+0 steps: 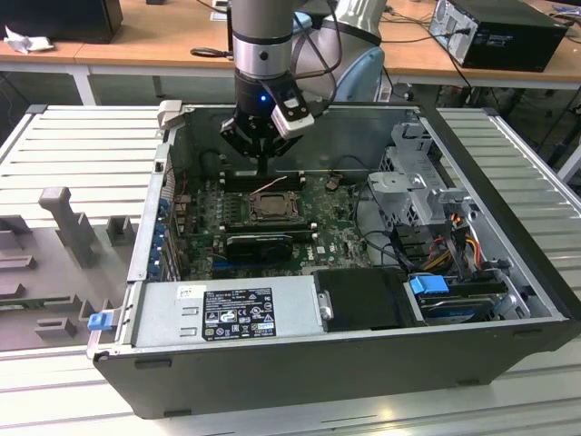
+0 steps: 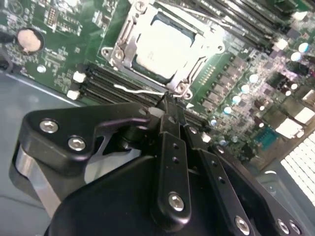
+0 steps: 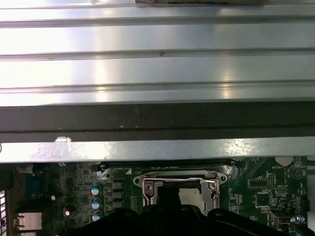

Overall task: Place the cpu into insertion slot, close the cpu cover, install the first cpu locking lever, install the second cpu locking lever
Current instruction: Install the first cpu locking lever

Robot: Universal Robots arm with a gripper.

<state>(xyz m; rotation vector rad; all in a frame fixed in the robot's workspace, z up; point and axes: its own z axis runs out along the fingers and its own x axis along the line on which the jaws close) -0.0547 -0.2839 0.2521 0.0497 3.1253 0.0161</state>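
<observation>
I count one cpu (image 2: 160,49) under one cover (image 2: 197,66), one coin cell (image 2: 29,40), and my one claw (image 2: 170,110).

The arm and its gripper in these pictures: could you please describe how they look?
The arm is a silver-grey cylinder with a dark band and a small blue light. A pale camera block sits beside the wrist. The gripper is matte black, with linked bars and silver screw heads.

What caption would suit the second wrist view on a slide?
Black end effector poised beside the square silvery socket, where the pale silver-grey cpu lies framed by the thin silvery metal cpu cover on the green motherboard.
</observation>
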